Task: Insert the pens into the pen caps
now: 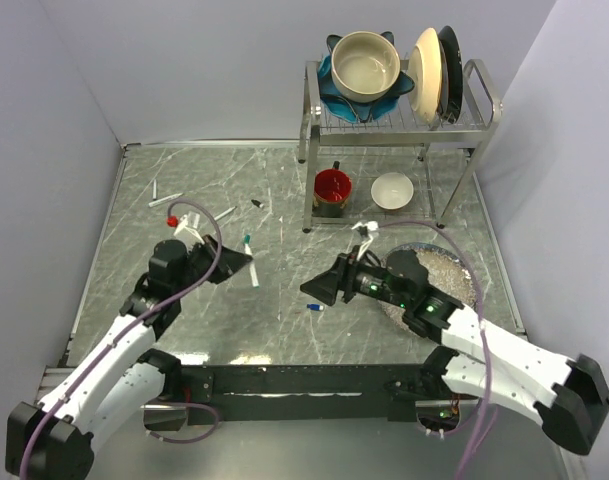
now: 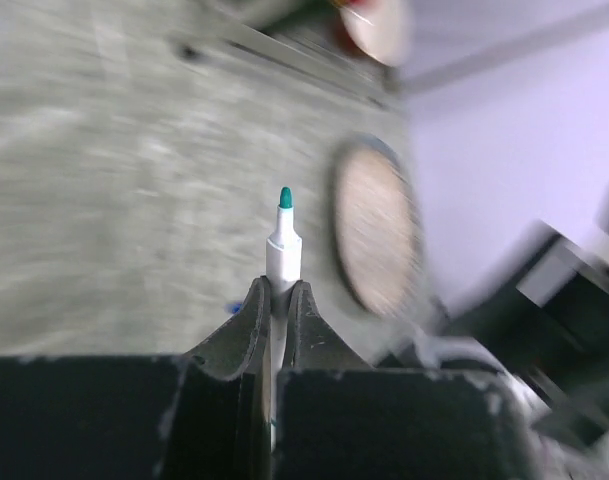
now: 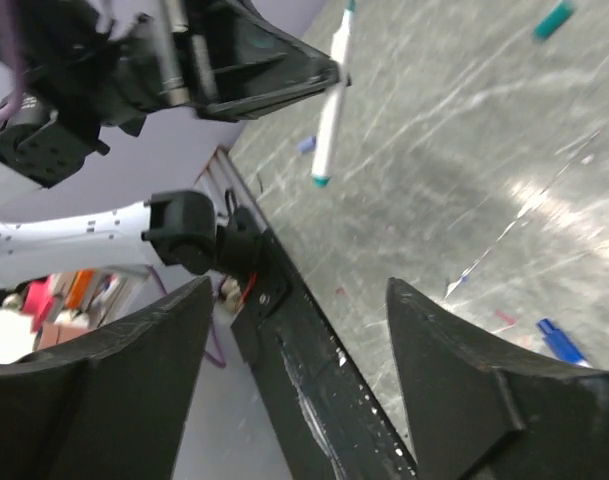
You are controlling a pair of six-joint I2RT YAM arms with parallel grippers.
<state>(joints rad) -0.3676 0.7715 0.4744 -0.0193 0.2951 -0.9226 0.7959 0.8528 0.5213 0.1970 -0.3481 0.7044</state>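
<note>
Two grippers: my left gripper (image 1: 244,263) is clenched on a teal-tipped pen (image 2: 283,245), tip outward for capping; my right gripper (image 3: 299,290) is spread wide and empty.
Blue cap (image 1: 315,307): on the table, at 6 o'clock from my right gripper.
Spare pens (image 1: 166,200): at 10 o'clock from my left gripper.

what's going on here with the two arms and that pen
The left tool is shut on a white pen with a bare teal tip and holds it up off the table. The right tool is open and empty, and faces the pen. A blue cap lies on the table near the right tool. A second pen and a third pen lie further back on the left. No pen has been capped yet.
</note>
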